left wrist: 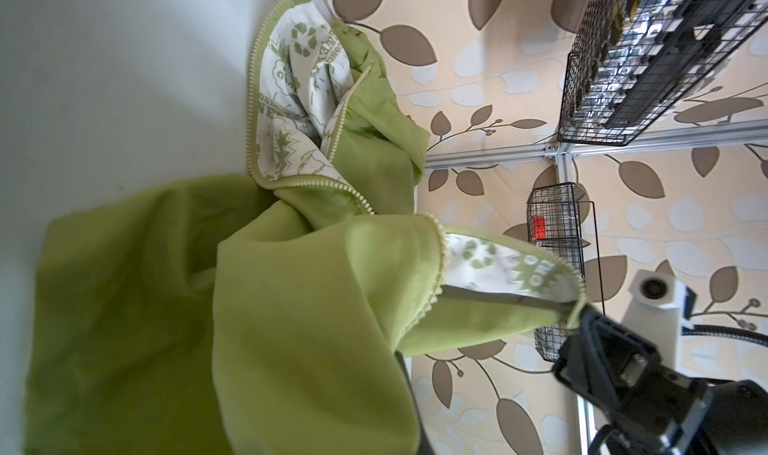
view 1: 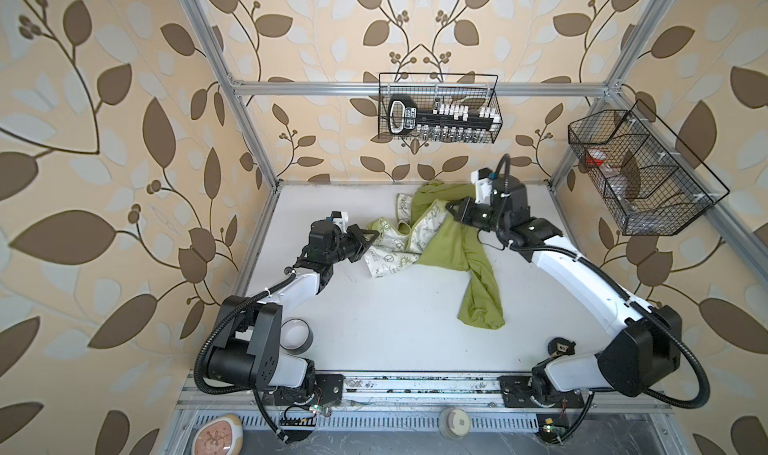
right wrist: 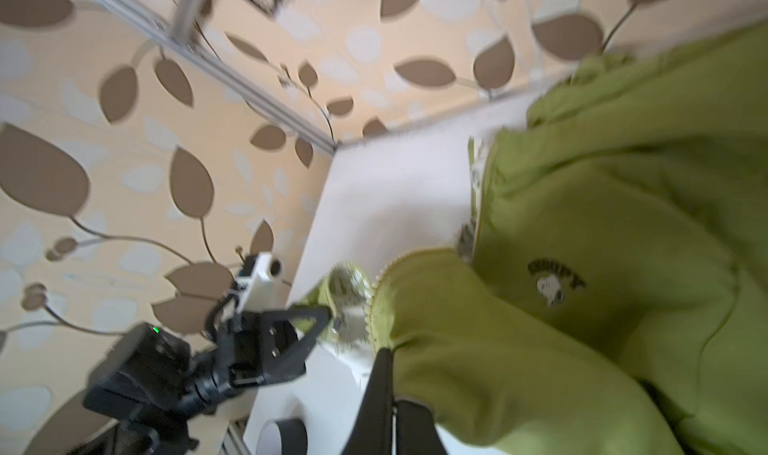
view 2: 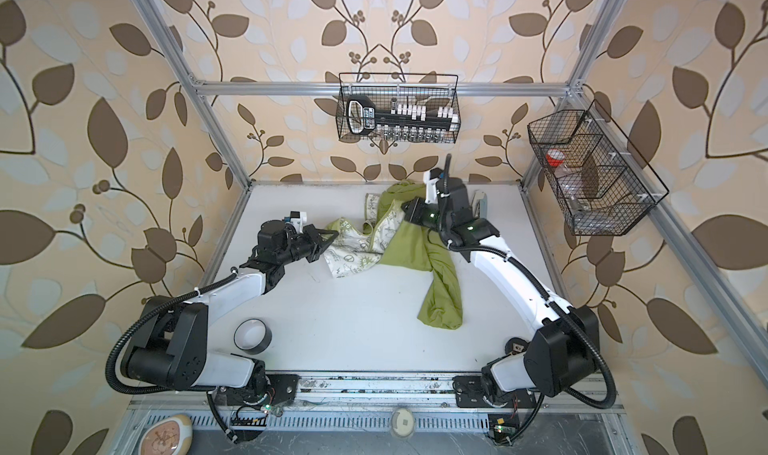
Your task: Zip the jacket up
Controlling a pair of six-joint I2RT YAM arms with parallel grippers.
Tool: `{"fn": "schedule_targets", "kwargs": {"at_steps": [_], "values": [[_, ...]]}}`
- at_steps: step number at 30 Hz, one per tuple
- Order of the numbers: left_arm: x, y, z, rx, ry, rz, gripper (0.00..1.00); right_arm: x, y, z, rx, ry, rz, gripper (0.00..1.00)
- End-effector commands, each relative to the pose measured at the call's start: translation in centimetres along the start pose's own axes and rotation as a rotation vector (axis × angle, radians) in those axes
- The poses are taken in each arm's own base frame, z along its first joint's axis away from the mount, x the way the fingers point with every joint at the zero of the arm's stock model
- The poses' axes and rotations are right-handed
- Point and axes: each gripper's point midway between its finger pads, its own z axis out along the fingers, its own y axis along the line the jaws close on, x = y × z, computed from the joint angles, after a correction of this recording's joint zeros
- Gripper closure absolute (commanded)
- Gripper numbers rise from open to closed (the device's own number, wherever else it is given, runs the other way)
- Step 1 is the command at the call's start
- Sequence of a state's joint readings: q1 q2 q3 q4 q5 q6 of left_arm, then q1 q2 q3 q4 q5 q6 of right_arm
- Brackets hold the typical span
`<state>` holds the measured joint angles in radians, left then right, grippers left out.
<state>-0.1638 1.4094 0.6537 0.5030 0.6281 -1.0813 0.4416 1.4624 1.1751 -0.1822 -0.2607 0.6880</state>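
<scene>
Green jacket (view 1: 444,245) is clenched at its zipper edges (left wrist: 439,262) by left gripper (view 1: 373,237) and right gripper (view 1: 452,208), which I think should spread it flat slowly.

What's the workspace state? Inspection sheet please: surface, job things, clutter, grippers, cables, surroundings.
Surface: white tabletop, no spills seen.
Job's things: jacket crumpled near the back edge, unzipped, patterned lining showing, zipper halves apart, one sleeve trailing toward the front.
Clutter: tape roll by the left arm's base, apart from the jacket.
Grippers: left gripper shut on the jacket's lining-side edge; right gripper shut on the opposite front edge, lifting it.
Cables: left arm conduit and right arm conduit loop off the bases, clear of the fabric.
Surroundings: back basket holds a tool set; side basket hangs on the right rail; leaf wallpaper around.
</scene>
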Motion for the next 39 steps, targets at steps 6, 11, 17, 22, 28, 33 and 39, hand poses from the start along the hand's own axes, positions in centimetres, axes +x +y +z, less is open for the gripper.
{"fn": "schedule_targets", "kwargs": {"at_steps": [6, 11, 17, 22, 28, 33, 39], "values": [[3.3, 4.9, 1.2, -0.041, 0.072, -0.047, 1.00, 15.2, -3.6, 5.7, 0.024, 0.278, 0.117, 1.00], [4.0, 5.7, 1.4, -0.046, 0.081, -0.054, 1.00, 17.7, -3.8, 6.3, 0.010, 0.305, 0.159, 1.00], [4.1, 5.4, 1.3, -0.038, 0.087, -0.048, 1.00, 18.8, -3.6, 6.6, -0.021, 0.323, 0.185, 0.92], [4.1, 5.3, 1.3, -0.033, 0.087, -0.044, 1.00, 19.4, -4.0, 6.8, -0.028, 0.327, 0.205, 0.78], [4.2, 5.3, 1.2, -0.031, 0.087, -0.045, 1.00, 19.9, -4.1, 6.8, -0.032, 0.331, 0.207, 0.71], [4.2, 5.3, 1.2, -0.028, 0.086, -0.044, 1.00, 20.2, -4.5, 6.8, -0.004, 0.340, 0.182, 0.55], [4.2, 5.3, 1.3, -0.025, 0.086, -0.047, 1.00, 20.3, -3.9, 6.2, 0.010, 0.329, 0.123, 0.56]]}}
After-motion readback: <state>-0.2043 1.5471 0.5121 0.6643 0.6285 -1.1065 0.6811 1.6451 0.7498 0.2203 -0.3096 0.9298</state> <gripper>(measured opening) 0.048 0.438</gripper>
